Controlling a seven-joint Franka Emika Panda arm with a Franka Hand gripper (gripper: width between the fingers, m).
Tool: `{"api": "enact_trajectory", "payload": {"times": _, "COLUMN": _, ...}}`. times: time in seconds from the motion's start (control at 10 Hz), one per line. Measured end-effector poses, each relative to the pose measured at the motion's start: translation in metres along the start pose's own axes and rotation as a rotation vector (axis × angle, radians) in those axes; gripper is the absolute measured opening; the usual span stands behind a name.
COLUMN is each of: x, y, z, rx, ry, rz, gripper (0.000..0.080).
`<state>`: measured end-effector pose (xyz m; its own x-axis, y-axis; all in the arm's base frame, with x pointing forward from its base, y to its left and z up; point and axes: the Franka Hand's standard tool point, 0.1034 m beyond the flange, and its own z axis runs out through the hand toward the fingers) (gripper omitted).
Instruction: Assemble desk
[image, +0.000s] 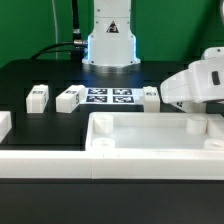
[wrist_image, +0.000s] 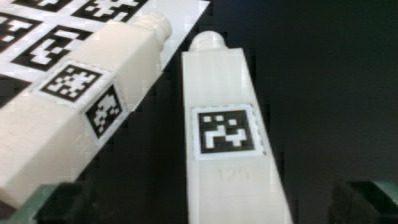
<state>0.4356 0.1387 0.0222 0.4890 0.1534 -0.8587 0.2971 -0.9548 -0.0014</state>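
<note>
Exterior view
- slab: the desk slab (image: 150, 135) lies along the counter's (image: 30, 75) near edge, toward the corner on the exterior view's right. Its hollow side faces up, so the corner sockets are open for legs.
- loose legs: the outer leg (image: 37, 96) and the second leg (image: 70, 98) lie flat in a row mid-counter, well apart from the slab and free to pick.
- marker board: the marker board (image: 108, 97) lies in front of the arm base (image: 110, 40), which stands at the far edge.
- board-side leg: the board-side leg (image: 150, 95) lies just beside the board's end.
- gripper: the gripper (image: 196, 96) hangs low near the edge on the exterior view's right; its jaws are unreadable from here.

Wrist view
- centred leg: the centred leg (wrist_image: 222, 130) lies flat, tag up and peg end pointing away, running lengthwise between the jaws.
- neighbour leg: the neighbour leg (wrist_image: 89, 90) lies just beside it; whether they touch is unclear.
- jaws: wide apart, with the dark fingertips (wrist_image: 63, 205) clear of the leg and holding nothing.
- reading: this looks like alignment for a grasp across the leg's sides. The neighbour leaves that finger little room.
</note>
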Motion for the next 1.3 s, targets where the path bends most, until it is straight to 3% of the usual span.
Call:
{"api": "enact_trajectory", "payload": {"times": 0.6, "x": 0.016, "y": -0.012, "z": 0.009, "rx": -0.005, "ry": 0.057, "rz": -0.016, "gripper": 0.0646}}
{"api": "enact_trajectory", "payload": {"times": 0.7, "x": 0.016, "y": -0.012, "z": 0.009, "rx": -0.005, "ry": 0.057, "rz": -0.016, "gripper": 0.0496}}
{"api": "enact_trajectory", "payload": {"times": 0.8, "x": 0.016, "y": -0.012, "z": 0.009, "rx": -0.005, "ry": 0.057, "rz": -0.016, "gripper": 0.0496}}
{"api": "enact_trajectory", "payload": {"times": 0.9, "x": 0.016, "y": -0.012, "z": 0.009, "rx": -0.005, "ry": 0.057, "rz": -0.016, "gripper": 0.0311}}
{"api": "enact_trajectory", "payload": {"times": 1.3, "x": 0.016, "y": -0.01, "z": 0.008, "rx": -0.002, "ry": 0.059, "rz": -0.014, "gripper": 0.0289}}
